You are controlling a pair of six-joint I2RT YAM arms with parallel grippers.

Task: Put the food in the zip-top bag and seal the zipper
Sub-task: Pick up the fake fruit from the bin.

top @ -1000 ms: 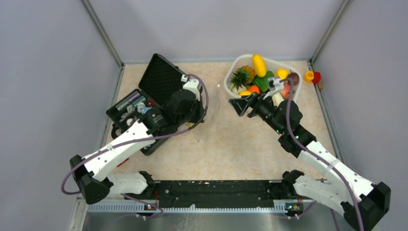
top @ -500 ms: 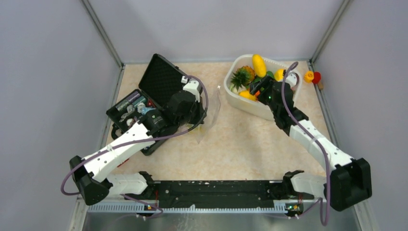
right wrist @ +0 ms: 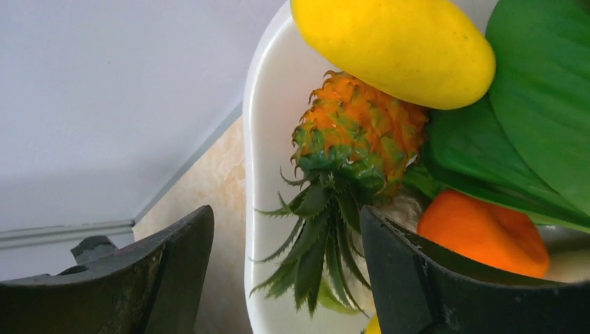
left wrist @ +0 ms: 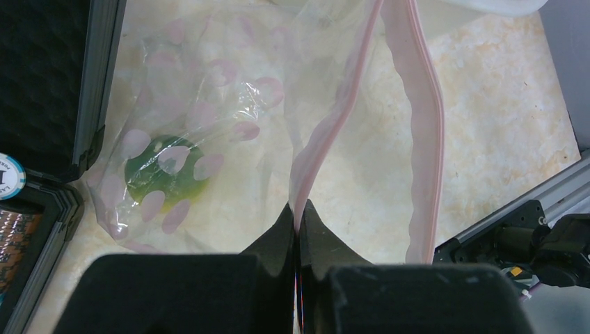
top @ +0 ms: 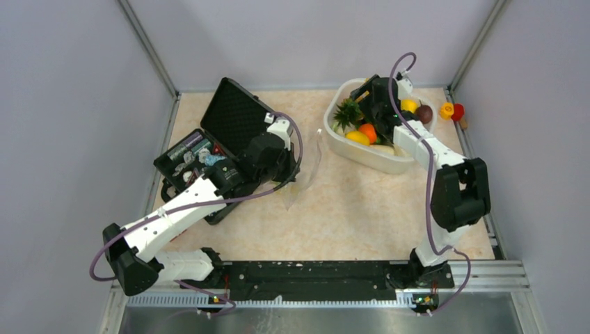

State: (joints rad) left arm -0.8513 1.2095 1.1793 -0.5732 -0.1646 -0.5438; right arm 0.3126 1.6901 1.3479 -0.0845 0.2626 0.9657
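The zip-top bag [top: 308, 158] lies crinkled next to the black case, its mouth open. My left gripper [left wrist: 298, 210] is shut on the near side of the pink zipper [left wrist: 327, 132]; the far side [left wrist: 421, 125] hangs loose. A green piece of food [left wrist: 161, 178] lies inside the bag [left wrist: 209, 90]. My right gripper [right wrist: 285, 212] is open over the white tub's rim [right wrist: 261, 139], straddling the pineapple's leaves. The pineapple [right wrist: 355, 146], yellow mango [right wrist: 393, 42], orange [right wrist: 483, 233] and green leafy stalk [right wrist: 536, 104] lie in the tub [top: 379, 163]. The dark plum [top: 424, 113] lies at its right side.
An open black case [top: 229, 111] with small items stands at the left, touching the bag. A small yellow and red toy [top: 451, 110] lies outside the tub by the right wall. Grey walls close in the back and sides.
My right arm has swung from the tub's near edge down over the tub's far left end, above the pineapple. My left gripper has kept its hold on the bag.
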